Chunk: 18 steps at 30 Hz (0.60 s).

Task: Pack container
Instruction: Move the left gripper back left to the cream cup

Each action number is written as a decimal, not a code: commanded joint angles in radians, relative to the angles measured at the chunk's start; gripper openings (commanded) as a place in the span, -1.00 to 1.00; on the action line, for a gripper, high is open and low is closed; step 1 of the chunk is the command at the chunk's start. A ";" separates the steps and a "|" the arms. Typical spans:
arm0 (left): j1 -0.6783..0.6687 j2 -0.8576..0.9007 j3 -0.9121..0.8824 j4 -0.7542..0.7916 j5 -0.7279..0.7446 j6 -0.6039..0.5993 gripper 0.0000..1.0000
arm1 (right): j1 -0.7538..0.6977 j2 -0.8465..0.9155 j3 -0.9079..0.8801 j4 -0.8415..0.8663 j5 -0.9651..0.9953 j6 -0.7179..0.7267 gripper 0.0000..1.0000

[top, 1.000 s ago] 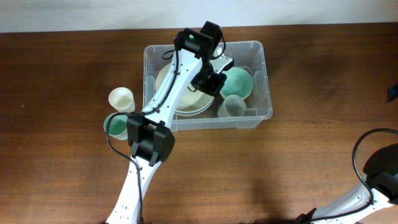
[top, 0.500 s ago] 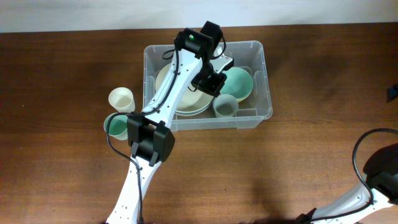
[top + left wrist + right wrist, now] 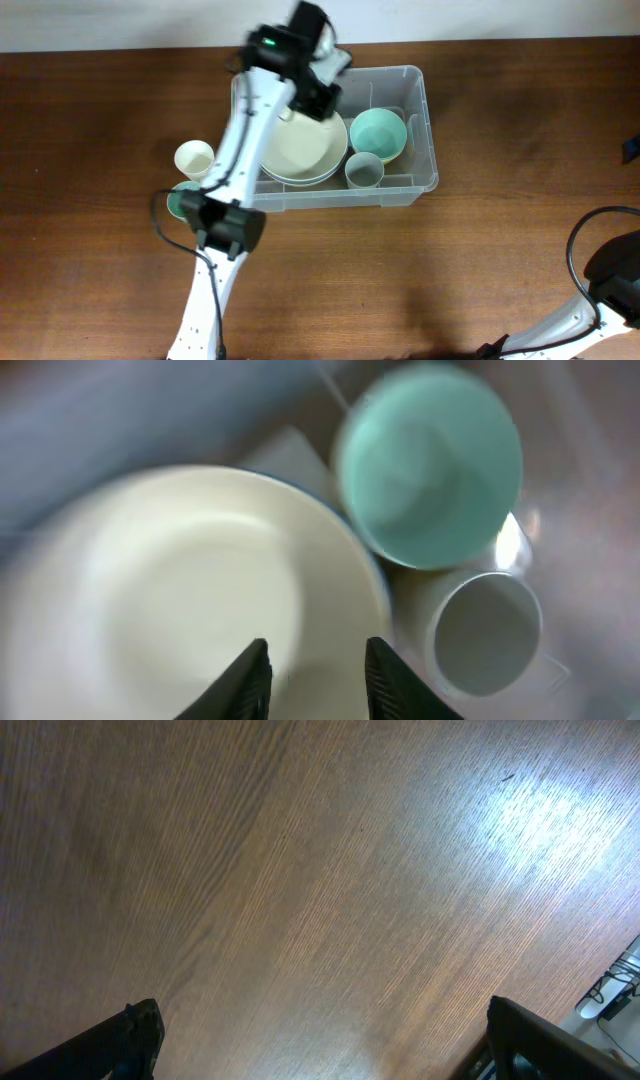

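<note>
The container [image 3: 430, 150] is a clear plastic bin at the table's far middle. Inside it lie stacked cream plates [image 3: 305, 150], a mint bowl [image 3: 378, 133] and an upright grey cup [image 3: 364, 171]. My left gripper [image 3: 322, 92] hovers, blurred, over the bin's far left part. In the left wrist view this gripper [image 3: 318, 650] is open above the cream plate [image 3: 190, 590], with nothing between its fingers; the mint bowl [image 3: 430, 465] and grey cup [image 3: 487, 632] lie to its right. My right gripper [image 3: 318, 1008] stands wide open over bare wood.
Left of the bin, a cream cup [image 3: 194, 158] stands on the table. A green cup [image 3: 180, 203] just below it is partly hidden by the left arm. The right arm's base [image 3: 610, 275] sits at the table's near right corner.
The left gripper let go of the grey cup, which now stands upright in the bin. It opened and pulled back to the far left. The right arm has not moved.
</note>
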<state>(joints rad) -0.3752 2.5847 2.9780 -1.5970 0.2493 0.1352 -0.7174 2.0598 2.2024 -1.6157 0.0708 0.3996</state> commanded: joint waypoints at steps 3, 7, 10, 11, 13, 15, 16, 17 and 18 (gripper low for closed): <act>0.121 -0.112 0.115 -0.074 -0.126 0.008 -0.33 | 0.003 -0.007 -0.005 0.001 0.009 0.001 0.98; 0.209 -0.137 0.119 -0.091 -0.209 -0.071 -0.33 | 0.003 -0.007 -0.005 0.001 0.009 0.001 0.98; 0.276 -0.140 0.119 -0.091 -0.224 -0.071 -0.33 | 0.003 -0.007 -0.005 0.001 0.009 0.000 0.98; 0.297 -0.140 0.118 -0.091 -0.224 -0.077 -0.33 | 0.003 -0.007 -0.005 0.001 0.009 0.001 0.98; 0.342 -0.140 0.103 -0.091 -0.219 -0.092 -0.32 | 0.003 -0.007 -0.005 0.001 0.009 0.001 0.98; 0.380 -0.145 0.072 -0.091 -0.208 -0.098 -0.32 | 0.003 -0.007 -0.005 0.001 0.009 0.001 0.98; 0.395 -0.150 0.053 -0.091 -0.200 -0.098 -0.33 | 0.003 -0.007 -0.005 0.001 0.009 0.001 0.98; 0.410 -0.157 0.025 -0.091 -0.187 -0.098 -0.32 | 0.003 -0.007 -0.005 0.001 0.009 0.000 0.98; 0.423 -0.167 -0.007 -0.091 -0.178 -0.098 -0.32 | 0.003 -0.007 -0.005 0.001 0.009 0.001 0.98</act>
<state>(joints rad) 0.0154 2.4546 3.0295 -1.6836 0.0540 0.0578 -0.7174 2.0598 2.2024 -1.6157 0.0708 0.3996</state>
